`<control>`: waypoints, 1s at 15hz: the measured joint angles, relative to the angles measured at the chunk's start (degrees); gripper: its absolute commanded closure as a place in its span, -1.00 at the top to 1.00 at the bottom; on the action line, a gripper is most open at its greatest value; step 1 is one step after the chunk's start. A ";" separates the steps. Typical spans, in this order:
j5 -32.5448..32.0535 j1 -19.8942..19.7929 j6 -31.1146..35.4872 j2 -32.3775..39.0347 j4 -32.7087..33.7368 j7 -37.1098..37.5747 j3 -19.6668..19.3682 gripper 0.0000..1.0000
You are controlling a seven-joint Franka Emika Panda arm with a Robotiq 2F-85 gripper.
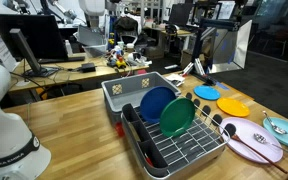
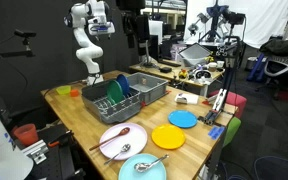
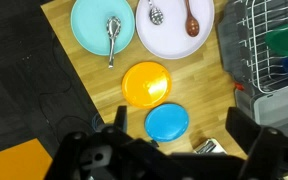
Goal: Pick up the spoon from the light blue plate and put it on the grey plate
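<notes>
Spoon: the small silvery spoon [image 3: 112, 38] lies on the light blue plate [image 3: 89, 25], with its bowl toward the middle of the plate; it also shows in an exterior view [image 2: 150, 162].
Grey plate: the lilac-grey plate [image 3: 169, 40] is just beside the light blue plate. It carries a dark purple-brown utensil [image 3: 191, 20] and a second silvery utensil [image 3: 154, 12].
Gripper: the gripper [image 3: 177, 120] hangs high above the tabletop [image 3: 199, 85], well apart from the spoon.
Jaws: they stand wide apart and nothing is between them.
Other plates: an orange-yellow plate [image 3: 147, 82] and a smaller bright blue plate [image 3: 167, 122] lie in a row on the wood, near the two task plates.
Dish rack: a silvery wire rack [image 1: 184, 150] stands beside the plates and holds a dark blue plate [image 1: 154, 100] and a green plate [image 1: 176, 117], both on their edge.
Bin: a grey tub [image 1: 124, 90] is just behind the rack.
</notes>
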 measured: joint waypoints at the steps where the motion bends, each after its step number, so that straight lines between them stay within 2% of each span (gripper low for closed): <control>1: -0.01 -0.01 0.00 0.00 0.00 0.01 -0.02 1.00; 10: -0.35 -0.27 -0.07 0.12 -0.32 0.09 0.21 1.00; 15: -0.82 -0.64 0.07 3.08 -4.28 -0.04 0.32 1.00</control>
